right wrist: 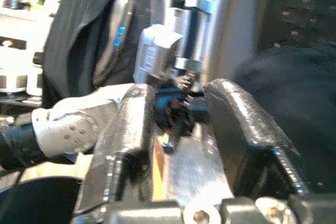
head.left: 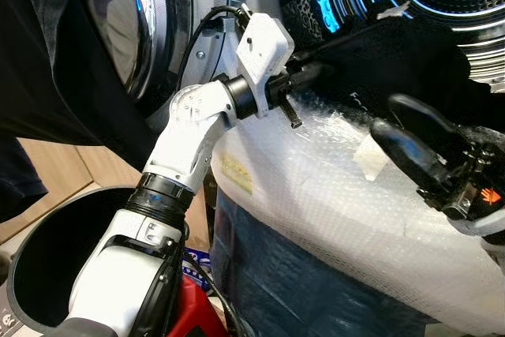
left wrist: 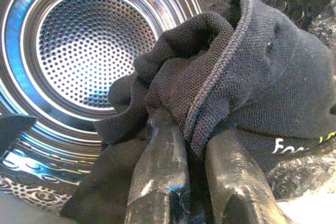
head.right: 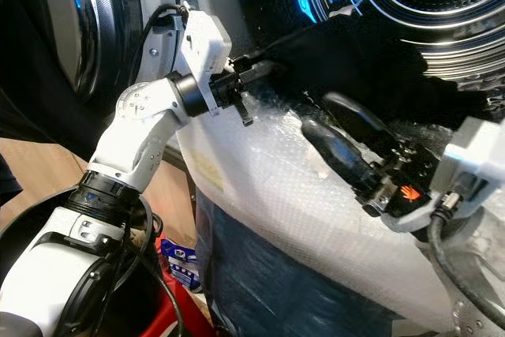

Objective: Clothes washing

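Pinching a fold of the dark knit garment, your left hand is closed on soft, light cloth; right hand hovers open. Hold bunched folds.

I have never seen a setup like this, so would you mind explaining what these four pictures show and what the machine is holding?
This is a humanoid robot loading a washing machine. Two pictures come from cameras on its head, two from its wrists. Its left gripper reaches into the steel drum, its fingers pinching a dark knitted garment at the opening. The right gripper hovers open beside it, holding nothing. Bubble wrap covers the machine's front below the opening, and the round door stands open to the robot's left.
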`<state>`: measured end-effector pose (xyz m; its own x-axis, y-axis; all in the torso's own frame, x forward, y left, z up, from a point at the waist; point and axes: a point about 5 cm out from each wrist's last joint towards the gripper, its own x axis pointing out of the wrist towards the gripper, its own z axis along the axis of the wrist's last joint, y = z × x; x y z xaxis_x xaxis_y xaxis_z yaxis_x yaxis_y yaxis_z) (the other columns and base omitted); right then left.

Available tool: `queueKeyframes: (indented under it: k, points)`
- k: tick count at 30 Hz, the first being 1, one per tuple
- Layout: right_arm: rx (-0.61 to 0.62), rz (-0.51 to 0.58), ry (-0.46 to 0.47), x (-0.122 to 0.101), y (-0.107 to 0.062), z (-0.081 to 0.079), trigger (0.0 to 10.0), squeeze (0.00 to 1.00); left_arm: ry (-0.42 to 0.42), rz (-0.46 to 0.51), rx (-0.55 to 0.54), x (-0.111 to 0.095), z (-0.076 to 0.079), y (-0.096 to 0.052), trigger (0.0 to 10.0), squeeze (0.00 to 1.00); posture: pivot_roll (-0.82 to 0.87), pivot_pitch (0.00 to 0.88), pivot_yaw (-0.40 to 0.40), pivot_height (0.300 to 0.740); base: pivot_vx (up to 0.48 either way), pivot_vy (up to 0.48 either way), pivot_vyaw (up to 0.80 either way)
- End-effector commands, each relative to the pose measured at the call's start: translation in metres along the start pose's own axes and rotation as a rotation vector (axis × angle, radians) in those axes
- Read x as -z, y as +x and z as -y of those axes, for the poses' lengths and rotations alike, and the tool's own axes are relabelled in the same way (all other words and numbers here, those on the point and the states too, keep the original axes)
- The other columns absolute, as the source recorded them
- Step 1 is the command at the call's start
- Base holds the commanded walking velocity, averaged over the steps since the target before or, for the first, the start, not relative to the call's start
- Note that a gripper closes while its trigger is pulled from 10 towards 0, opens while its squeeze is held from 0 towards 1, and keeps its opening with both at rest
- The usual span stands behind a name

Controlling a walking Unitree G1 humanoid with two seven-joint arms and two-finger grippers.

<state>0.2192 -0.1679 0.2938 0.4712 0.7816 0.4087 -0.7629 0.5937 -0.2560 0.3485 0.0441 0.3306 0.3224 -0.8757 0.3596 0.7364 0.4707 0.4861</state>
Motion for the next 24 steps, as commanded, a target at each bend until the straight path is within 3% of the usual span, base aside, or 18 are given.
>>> queueKeyframes:
  k: [1,8,9,14,15,20,24]
  points:
    - [-0.058,-0.015,-0.019,-0.002,0.008,-0.01,10.0,1.0,-0.002,0.03,0.042,-0.007,0.004,0.003,10.0,0.0,-0.1,0.021,-0.01,0.74,0.0,0.0,0.0]
    - [-0.138,-0.082,-0.001,0.016,0.026,-0.026,10.0,0.98,-0.025,0.054,0.064,-0.012,0.006,0.001,10.0,0.0,-0.1,0.021,-0.014,0.74,0.0,0.0,0.0]
    - [-0.133,-0.099,0.0,0.021,0.029,-0.026,10.0,0.0,-0.029,0.062,0.068,-0.013,0.007,0.001,10.0,0.0,-0.1,0.02,-0.013,0.74,0.0,0.0,0.0]
    - [-0.082,-0.157,-0.006,0.038,0.041,-0.021,10.0,0.0,-0.065,0.093,0.091,-0.018,0.011,0.003,10.0,0.01,-0.1,0.019,-0.014,0.74,0.0,0.0,0.0]
    - [-0.072,-0.165,-0.011,0.04,0.042,-0.02,10.0,0.0,-0.08,0.103,0.099,-0.019,0.011,0.002,10.0,1.0,-0.1,0.019,-0.014,0.74,0.0,0.0,0.0]
    - [0.001,-0.233,-0.054,0.055,0.046,-0.01,10.0,0.0,-0.116,0.12,0.117,-0.023,0.011,0.001,10.0,1.0,-0.09,0.02,-0.015,0.74,0.0,0.0,0.0]
    - [0.008,-0.239,-0.063,0.055,0.044,-0.006,10.0,0.0,-0.11,0.07,0.199,-0.022,0.017,-0.004,10.0,1.0,-0.09,0.022,-0.015,0.74,0.0,0.0,0.0]
